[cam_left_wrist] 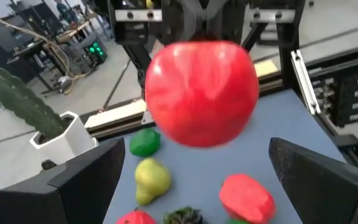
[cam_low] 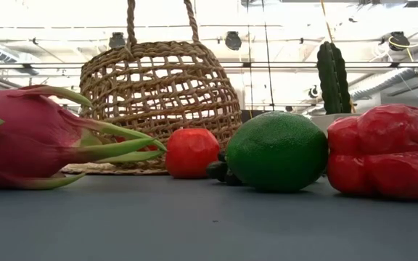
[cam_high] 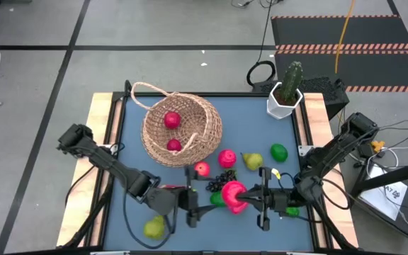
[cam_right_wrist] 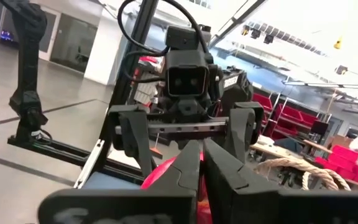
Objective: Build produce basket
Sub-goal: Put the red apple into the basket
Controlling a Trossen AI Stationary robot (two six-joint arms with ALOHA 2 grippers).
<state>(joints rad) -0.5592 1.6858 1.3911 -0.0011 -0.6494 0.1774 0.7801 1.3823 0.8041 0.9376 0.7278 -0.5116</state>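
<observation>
Right gripper [cam_high: 250, 196], fingers closed, hides part of the glossy red fruit [cam_left_wrist: 201, 93]; left gripper [cam_high: 190, 207] spread wide, empty.

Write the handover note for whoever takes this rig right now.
Pincers: the left pincer is open and empty, facing the pink fruit. The right pincer is shut on that fruit's other side; whether it grips it is unclear.
Done: the basket holds two red fruits.
Left: the pink fruit is up in the air; two pears, lime, grapes and small red fruits are on the table, outside the basket.
</observation>
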